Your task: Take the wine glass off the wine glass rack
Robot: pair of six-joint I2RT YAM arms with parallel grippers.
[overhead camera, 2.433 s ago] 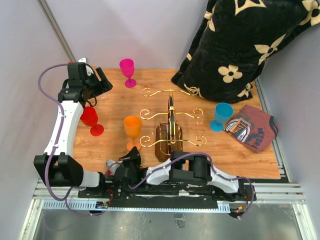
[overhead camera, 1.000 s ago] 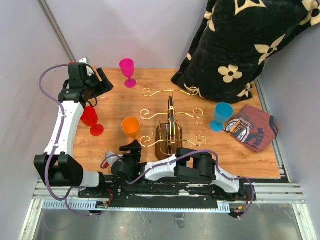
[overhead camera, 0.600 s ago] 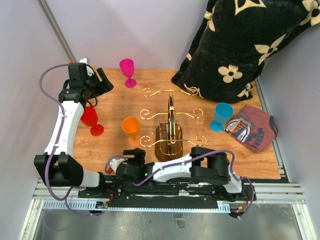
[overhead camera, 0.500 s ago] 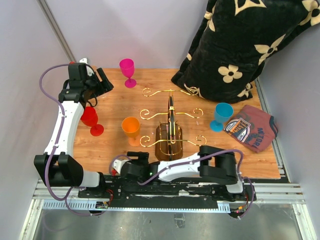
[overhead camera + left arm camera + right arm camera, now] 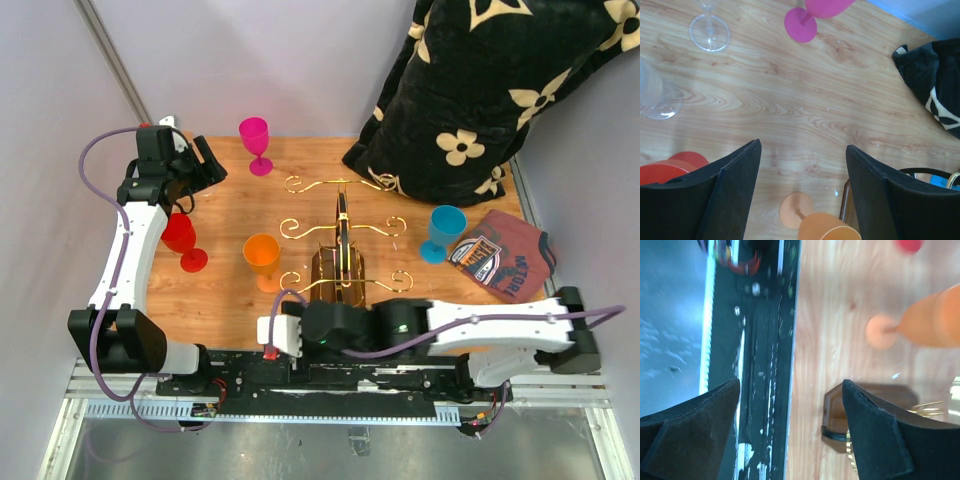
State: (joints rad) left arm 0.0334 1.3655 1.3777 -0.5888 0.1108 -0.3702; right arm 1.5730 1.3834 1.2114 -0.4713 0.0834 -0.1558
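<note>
On the wood table (image 5: 460,310), top view: wine glass rack (image 5: 341,243) stands upright near centre. Its dark base is at the near end, long axis runs near-to-far, and gold scroll arms reach out L & R. Orange wine glass (image 5: 264,254) stands upright on the table just beside the rack's L arms, not touching, mouth up. Pink glass (image 5: 255,141) is at the far edge, red glass (image 5: 181,239) at L, blue glass (image 5: 443,232) to the R of the rack. Black blanket (image 5: 480,90) w/ cream flowers fills far R. Red shirt (image 5: 505,260) has a printed badge, lettering too small to read. Left gripper (image 5: 208,163) hovers by the far-L corner. Right gripper (image 5: 278,335) is rising high above the near edge.

Left wrist view: fingers spread wide, nothing btwn them. Orange glass is at bottom centre, pink foot at top, two clear glasses (image 5: 710,31) at L.

Right wrist view: blurred. Fingers spread wide, holding nothing. Rack's brown base and the orange glass's foot sit on the wood, next to a black rail (image 5: 765,370).
</note>
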